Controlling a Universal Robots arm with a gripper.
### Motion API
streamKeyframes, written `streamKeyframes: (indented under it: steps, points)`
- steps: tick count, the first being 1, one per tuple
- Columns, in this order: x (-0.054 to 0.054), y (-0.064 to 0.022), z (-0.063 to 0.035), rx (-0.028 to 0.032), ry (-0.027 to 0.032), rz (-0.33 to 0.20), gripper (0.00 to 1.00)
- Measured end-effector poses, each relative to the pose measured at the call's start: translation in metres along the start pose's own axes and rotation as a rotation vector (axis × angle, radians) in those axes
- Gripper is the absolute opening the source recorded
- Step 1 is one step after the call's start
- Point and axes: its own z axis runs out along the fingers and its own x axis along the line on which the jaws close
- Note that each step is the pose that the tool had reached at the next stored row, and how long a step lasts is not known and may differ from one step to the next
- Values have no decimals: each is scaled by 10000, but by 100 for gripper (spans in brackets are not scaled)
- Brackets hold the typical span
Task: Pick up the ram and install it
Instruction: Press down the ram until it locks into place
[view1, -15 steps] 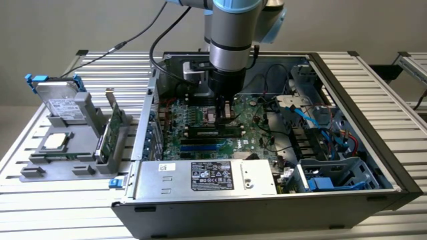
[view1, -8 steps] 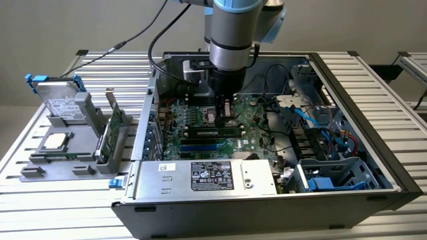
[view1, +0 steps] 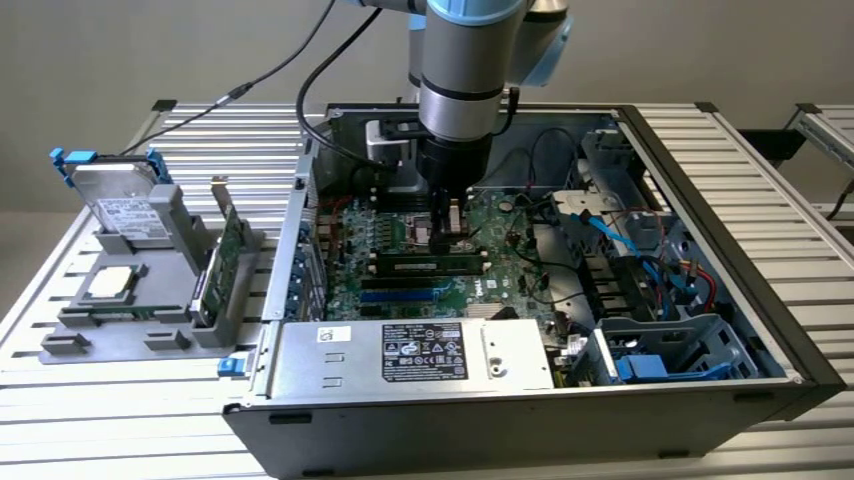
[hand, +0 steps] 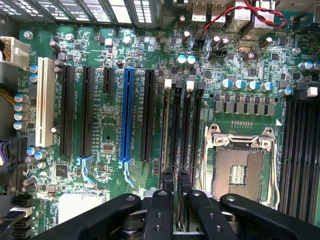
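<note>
The ram (view1: 420, 265), a long thin green stick with black chips, stands on edge in a memory slot of the motherboard (view1: 514, 265) inside the open computer case. My gripper (view1: 450, 235) reaches straight down from the arm onto the stick's upper edge. In the wrist view my gripper (hand: 175, 176) straddles one slot in the bank of memory slots (hand: 187, 130). Its black fingers (hand: 167, 182) sit close together on either side of the ram (hand: 176, 150), which shows edge-on as a thin dark line. The fingers look shut on it.
The CPU socket (hand: 239, 167) lies just beside the memory slots, and a blue expansion slot (hand: 126, 115) on the other side. The power supply (view1: 414, 355) fills the case front; blue cables (view1: 607, 225) hang at the exterior view's right. A grey tray (view1: 80, 345) outside holds the hard drive (view1: 127, 210) and the expansion card (view1: 227, 265).
</note>
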Motion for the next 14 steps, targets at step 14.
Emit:
streamKeyframes:
  steps: [14]
  points:
    - [4,-83,-11,0,0,1,10]
